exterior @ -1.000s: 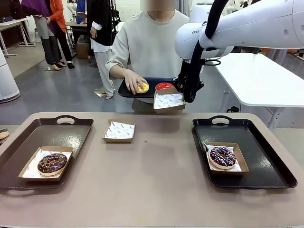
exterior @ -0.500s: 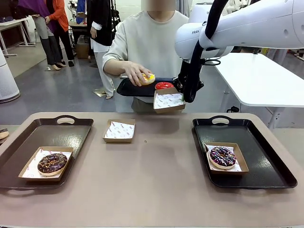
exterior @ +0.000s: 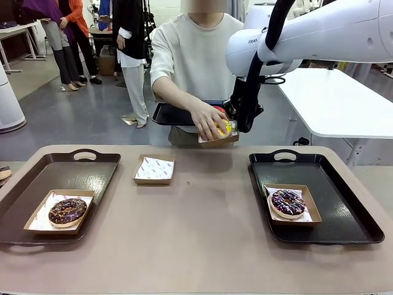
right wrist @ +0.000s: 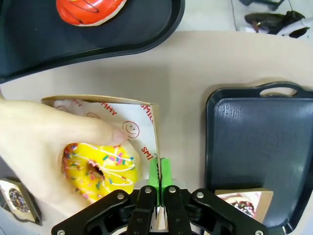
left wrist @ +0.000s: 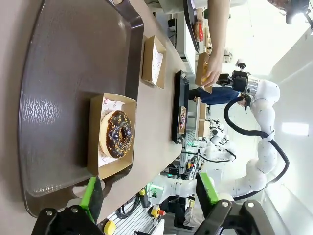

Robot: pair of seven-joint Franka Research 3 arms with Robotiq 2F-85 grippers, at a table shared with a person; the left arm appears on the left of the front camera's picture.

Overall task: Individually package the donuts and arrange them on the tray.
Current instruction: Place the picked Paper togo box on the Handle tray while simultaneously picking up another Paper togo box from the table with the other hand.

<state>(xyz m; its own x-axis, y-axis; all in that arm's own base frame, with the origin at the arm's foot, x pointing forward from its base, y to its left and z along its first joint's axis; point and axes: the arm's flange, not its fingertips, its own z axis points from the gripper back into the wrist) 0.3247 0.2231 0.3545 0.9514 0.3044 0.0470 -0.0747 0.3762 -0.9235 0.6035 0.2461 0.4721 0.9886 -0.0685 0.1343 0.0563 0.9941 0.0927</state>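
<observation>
— Item: right gripper (right wrist: 159,170)?
— Yours is pinched shut on the box (right wrist: 134,111) wall. A hand (right wrist: 44,147) half-covers the yellow donut (right wrist: 100,169) inside.
— Left gripper (left wrist: 149,193)?
— Spread wide, empty.
— Red donut (right wrist: 90,10)?
— Cut off at the frame's top.

You see the person's hand (exterior: 207,118) covering part of the yellow-iced donut (exterior: 226,128); the red-iced donut (right wrist: 90,9) runs off the right wrist view's top edge.
</observation>
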